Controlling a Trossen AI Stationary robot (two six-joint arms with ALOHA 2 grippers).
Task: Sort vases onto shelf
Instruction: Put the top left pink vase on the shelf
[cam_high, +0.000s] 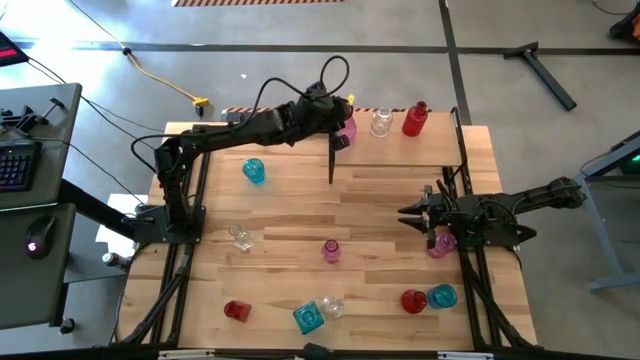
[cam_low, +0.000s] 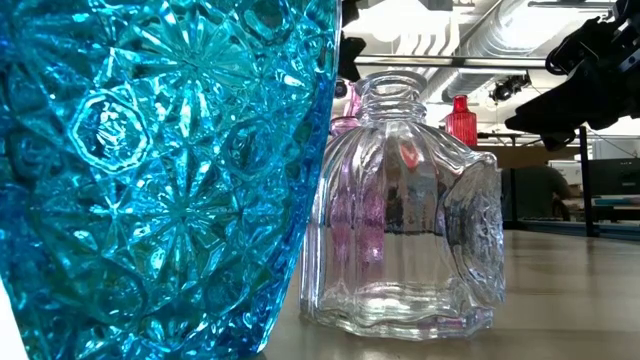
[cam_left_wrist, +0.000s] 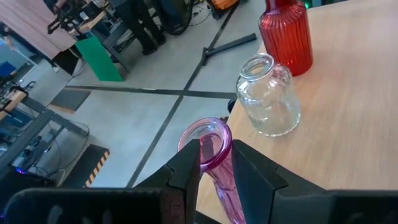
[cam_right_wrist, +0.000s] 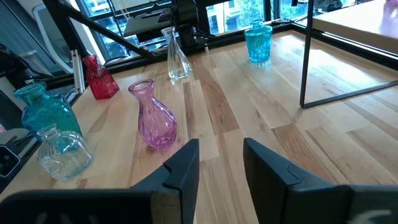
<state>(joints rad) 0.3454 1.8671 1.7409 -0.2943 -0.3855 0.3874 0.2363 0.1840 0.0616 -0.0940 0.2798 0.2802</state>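
High view, left to right. The left gripper (cam_high: 343, 128) reaches over the shelf (cam_high: 420, 150) at the table's twelve o'clock edge, its jaws closed on the neck of a pink vase (cam_high: 347, 129); the left wrist view shows the two fingers (cam_left_wrist: 189, 163) pinching the neck just under the vase's flared lip (cam_left_wrist: 208, 144), one on either side. Just beside it, toward three o'clock, stand a clear vase (cam_high: 381, 122) and a red vase (cam_high: 414, 119), already on the shelf. The right gripper (cam_high: 408, 213) waits low over the table at three o'clock, jaws slightly parted and empty, with a second pink vase (cam_high: 441, 243) close under its wrist.

Unsorted vases lie on the table (cam_high: 300, 215): a teal one (cam_high: 254, 171) at ten o'clock, a clear one (cam_high: 241, 238) at eight, a pink one (cam_high: 331, 250) near centre, and a loose row at six o'clock, from a squat red one (cam_high: 236, 310) to a teal one (cam_high: 441, 296).

Risk, as a judgement: the held vase stands near the shelf's far edge, so a tilted release could tip it off to the floor, or against the clear vase beside it. A neck pinch on smooth glass may also slip.

The table is pale butcher-block wood; the room beyond has a grey concrete floor with dark tape lines and a yellow cable (cam_high: 160, 75).
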